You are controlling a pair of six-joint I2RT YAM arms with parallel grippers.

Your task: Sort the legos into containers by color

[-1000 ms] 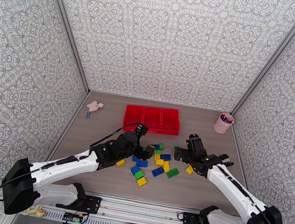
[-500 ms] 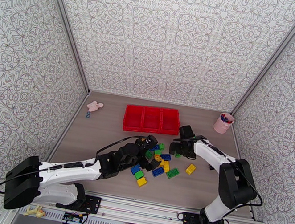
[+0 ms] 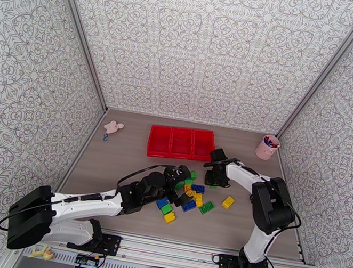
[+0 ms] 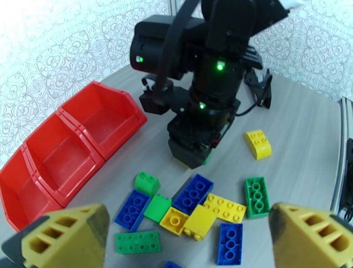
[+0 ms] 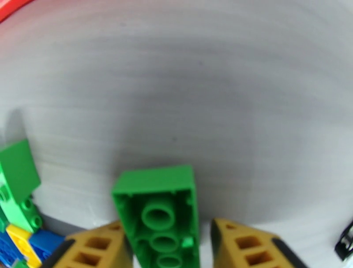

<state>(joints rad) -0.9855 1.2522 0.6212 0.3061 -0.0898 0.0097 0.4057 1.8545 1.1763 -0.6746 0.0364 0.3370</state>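
Observation:
Yellow, blue and green legos point(image 3: 188, 193) lie in a loose pile on the table, also seen in the left wrist view point(image 4: 194, 207). The red three-compartment tray point(image 3: 181, 142) point(image 4: 66, 145) stands behind the pile, and all its compartments look bare. My left gripper point(image 3: 181, 184) point(image 4: 185, 211) hovers open over the pile with nothing between its fingers. My right gripper point(image 3: 215, 180) point(image 5: 167, 227) points down at the pile's far right edge. Its jaws hold a green brick point(image 5: 154, 198) between them, hollow underside toward the camera.
One yellow brick point(image 3: 228, 202) point(image 4: 258, 143) lies apart, to the right of the pile. A pink cup with pens point(image 3: 267, 146) stands at the back right. A pink mouse toy point(image 3: 113, 128) lies at the back left. Patterned walls close in the table.
My right arm swung in from the right, came down near the tray and closed around the green brick. My left gripper slid to the right over the pile, still open.

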